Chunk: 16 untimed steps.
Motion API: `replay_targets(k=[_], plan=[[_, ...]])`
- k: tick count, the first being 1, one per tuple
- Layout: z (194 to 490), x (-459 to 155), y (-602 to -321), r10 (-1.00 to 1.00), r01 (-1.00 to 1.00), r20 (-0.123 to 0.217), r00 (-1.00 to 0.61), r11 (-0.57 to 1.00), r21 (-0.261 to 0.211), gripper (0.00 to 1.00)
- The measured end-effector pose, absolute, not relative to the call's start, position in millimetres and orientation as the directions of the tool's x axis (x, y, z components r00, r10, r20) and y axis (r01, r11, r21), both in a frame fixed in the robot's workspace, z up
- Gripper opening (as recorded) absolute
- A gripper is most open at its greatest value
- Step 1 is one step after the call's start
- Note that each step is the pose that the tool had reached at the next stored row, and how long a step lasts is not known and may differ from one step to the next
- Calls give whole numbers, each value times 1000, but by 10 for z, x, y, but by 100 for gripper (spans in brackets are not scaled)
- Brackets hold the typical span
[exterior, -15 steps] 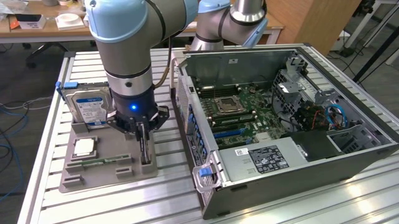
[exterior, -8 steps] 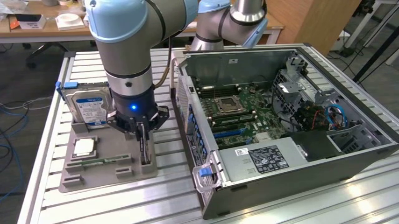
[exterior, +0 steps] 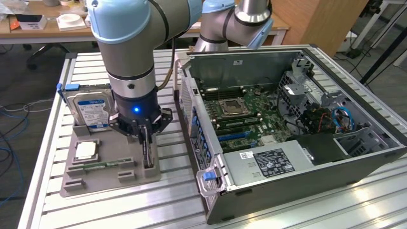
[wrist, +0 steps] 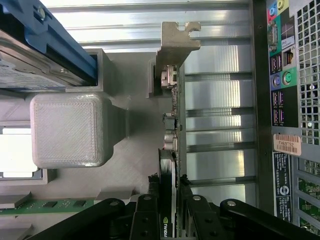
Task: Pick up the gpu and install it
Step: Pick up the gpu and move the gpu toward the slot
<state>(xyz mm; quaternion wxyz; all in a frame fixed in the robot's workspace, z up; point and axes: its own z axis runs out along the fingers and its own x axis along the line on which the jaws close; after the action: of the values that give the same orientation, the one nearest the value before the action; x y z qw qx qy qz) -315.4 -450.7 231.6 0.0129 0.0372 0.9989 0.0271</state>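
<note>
Gripper (wrist: 169, 184) tight on Nvidia-marked gpu (wrist: 170, 121)

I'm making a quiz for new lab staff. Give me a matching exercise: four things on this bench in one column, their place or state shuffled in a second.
1. thin black gpu card
2. boxy silver hard drive with blue-white label
3. narrow green memory stick
4. grey open-sided computer case

A. standing low on edge in the grey plastic holder
B. upright in the holder, untouched
C. on the exterior view's right
D. on edge, clamped by the gripper

Pairs: 1-D, 2-B, 3-A, 4-C
</note>
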Motion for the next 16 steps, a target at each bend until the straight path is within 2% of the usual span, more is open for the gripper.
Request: replay_targets(k=[16], plan=[[2371, -3154, -4507, 75, 74, -24, -997, 996, 52, 26]])
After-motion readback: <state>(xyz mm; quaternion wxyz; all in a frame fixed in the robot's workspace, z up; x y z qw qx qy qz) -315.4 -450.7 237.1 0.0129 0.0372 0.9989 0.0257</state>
